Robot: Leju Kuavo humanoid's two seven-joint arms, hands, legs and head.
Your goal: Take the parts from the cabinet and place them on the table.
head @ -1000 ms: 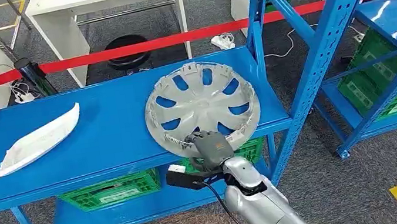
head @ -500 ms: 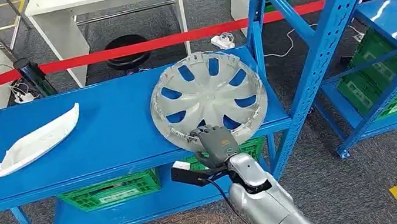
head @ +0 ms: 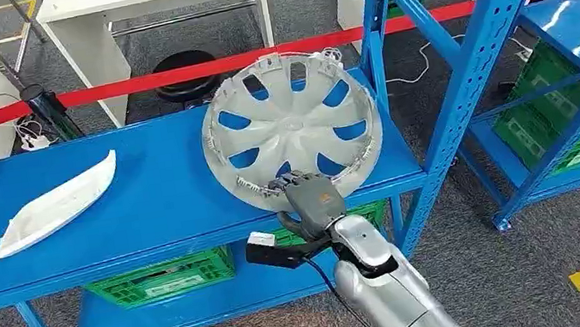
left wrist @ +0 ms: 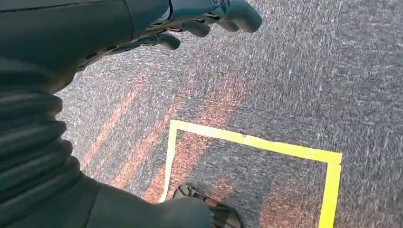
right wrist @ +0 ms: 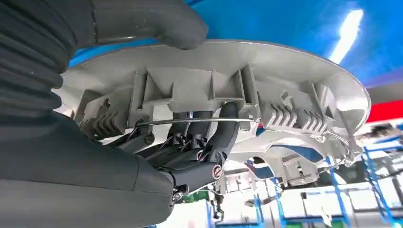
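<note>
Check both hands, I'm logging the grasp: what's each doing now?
Left hand: open, holding nothing.
Right hand: holds the hubcap by its rim.

Two car parts on the blue shelf.
The round silver hubcap [head: 291, 132] is tipped up, inside facing us. The long white part [head: 56, 205] lies flat, far to its left.

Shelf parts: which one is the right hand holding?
The silver wheel cover, gripped at its near rim by the right hand and tilted up. The white trim piece lies untouched.
</note>
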